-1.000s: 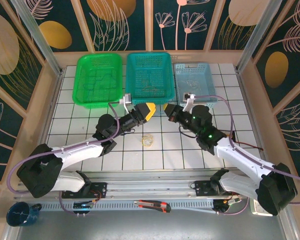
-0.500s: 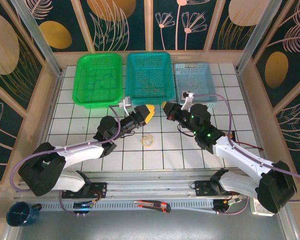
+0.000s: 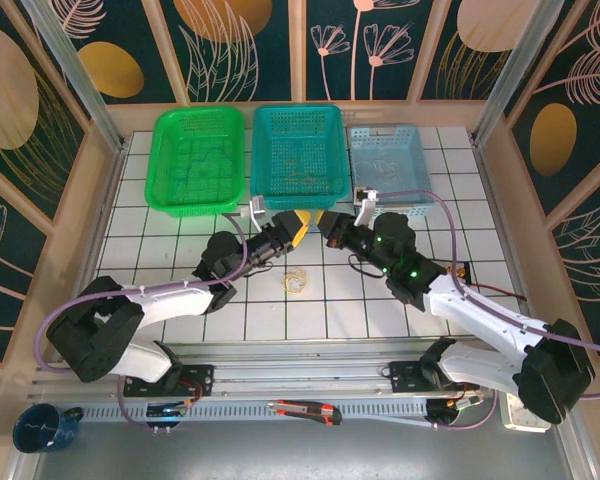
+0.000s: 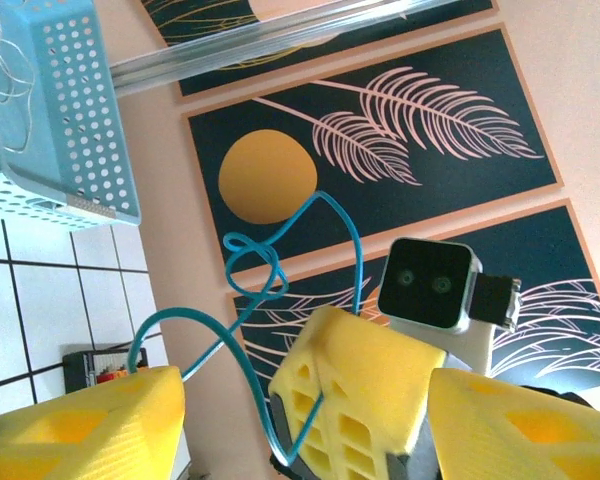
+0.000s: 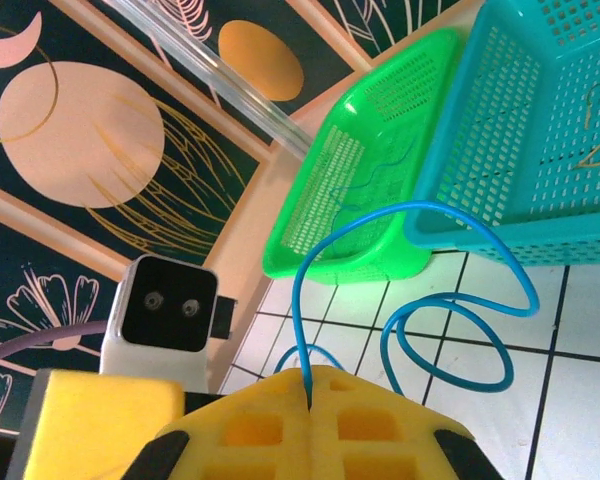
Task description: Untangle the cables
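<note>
Blue cable, clamped in the right pincer, is looping forward between the parted jaws of the left pincer, twisting just beyond their tips.

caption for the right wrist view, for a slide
Right claw shut on a blue cable that loops out ahead, green basket and teal basket beyond it.

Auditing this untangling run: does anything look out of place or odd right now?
The blue cable, pinched by the shut jaws of the right gripper, twists into a small knot-like loop in mid-air. A yellowish cable coil lies loose on the table.
</note>
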Tool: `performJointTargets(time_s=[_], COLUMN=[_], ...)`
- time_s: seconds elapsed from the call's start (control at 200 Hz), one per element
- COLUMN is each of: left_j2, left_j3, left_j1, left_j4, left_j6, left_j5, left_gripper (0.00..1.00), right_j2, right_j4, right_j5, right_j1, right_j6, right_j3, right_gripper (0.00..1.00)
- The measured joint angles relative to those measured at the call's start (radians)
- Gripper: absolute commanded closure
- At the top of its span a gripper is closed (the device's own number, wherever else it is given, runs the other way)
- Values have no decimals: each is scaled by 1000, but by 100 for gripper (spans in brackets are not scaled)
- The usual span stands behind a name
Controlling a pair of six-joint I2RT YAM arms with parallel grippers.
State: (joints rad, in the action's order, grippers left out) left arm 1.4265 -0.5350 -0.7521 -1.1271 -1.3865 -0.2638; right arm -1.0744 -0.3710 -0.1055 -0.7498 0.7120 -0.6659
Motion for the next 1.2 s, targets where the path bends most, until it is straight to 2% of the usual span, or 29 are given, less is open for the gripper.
performJointTargets(time_s=[0.18, 0.41, 0.425, 0.53, 0.606, 0.846, 1.031, 1.201], left_j2=[3, 2, 1, -18, -45, -113, -117, -117], left_j3=[0, 0, 0, -4, -18, -103, -143, -168], left_j1=[0, 0, 0, 0, 0, 0, 0, 0], left_j4=[-24, -28, -27, 11, 55, 151, 190, 209], left_j6=[0, 22, 27, 52, 79, 137, 153, 160], left_j5=[22, 42, 41, 48, 55, 63, 60, 55], left_gripper=[58, 100, 100, 100, 100, 100, 100, 100], right_j2=[0, 0, 0, 12, 42, 181, 194, 167], right_j4=[0, 1, 1, 21, 43, 86, 74, 4], right_j5=[1, 7, 8, 12, 14, 23, -25, -90], right_j1=[-16, -17, -17, -11, 14, 135, 140, 130], right_j6=[0, 0, 0, -12, -22, -67, -113, -117], right_j3=[0, 0, 0, 0, 6, 82, 128, 139], right_gripper=[100, 100, 98, 59, 45, 34, 25, 21])
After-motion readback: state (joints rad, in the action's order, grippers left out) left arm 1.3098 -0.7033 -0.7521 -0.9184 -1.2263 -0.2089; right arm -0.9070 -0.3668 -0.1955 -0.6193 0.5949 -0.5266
